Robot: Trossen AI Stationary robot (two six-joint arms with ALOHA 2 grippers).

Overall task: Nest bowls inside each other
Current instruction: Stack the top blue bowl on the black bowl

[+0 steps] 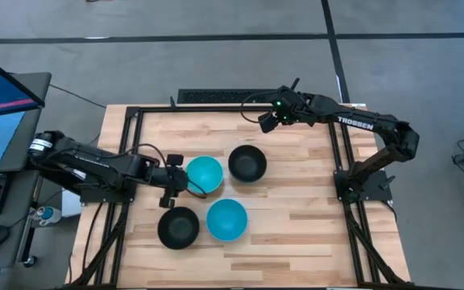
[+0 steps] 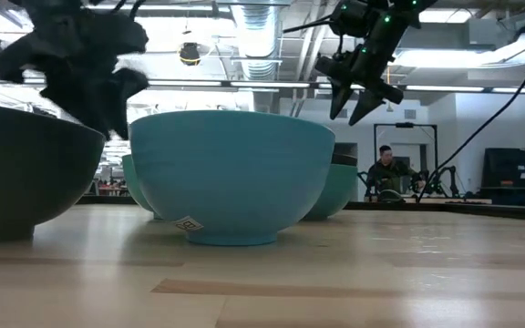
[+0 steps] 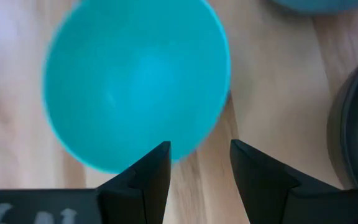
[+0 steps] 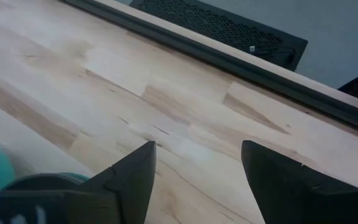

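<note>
Four bowls visible on the wooden bench (image 1: 296, 234), in a loose square near its middle. Far row: cyan bowl (image 1: 205, 172) on the left-arm side, black bowl (image 1: 247, 163) beside it, rims nearly touching. Near row: second black bowl (image 1: 178, 227) and second cyan bowl (image 1: 226, 219), just beside each other. All upright and open side up; none nested in the high view.

Left gripper (image 1: 185, 182) sits low at the edge of the far cyan bowl, on the side facing the near black bowl. Left wrist view: fingers (image 3: 148, 177) released, parted with bare wood between them, tips just at the rim of the cyan bowl (image 3: 135, 81), grasping nothing. Edge of a dark bowl (image 3: 356, 130) shows to one side.

Right gripper (image 1: 266, 122) is raised above the far part of the bench, well apart from the bowls, beyond the far black bowl. Right wrist view: fingers (image 4: 132, 174) spread, nothing between them, only bench planks beneath. Low view confirms the right gripper (image 2: 354, 98) hanging high with its fingers apart.

Low view, foreground: a cyan bowl (image 2: 231, 173) with a small sticker near its base, and a black bowl (image 2: 25, 173) at the frame edge.
</note>
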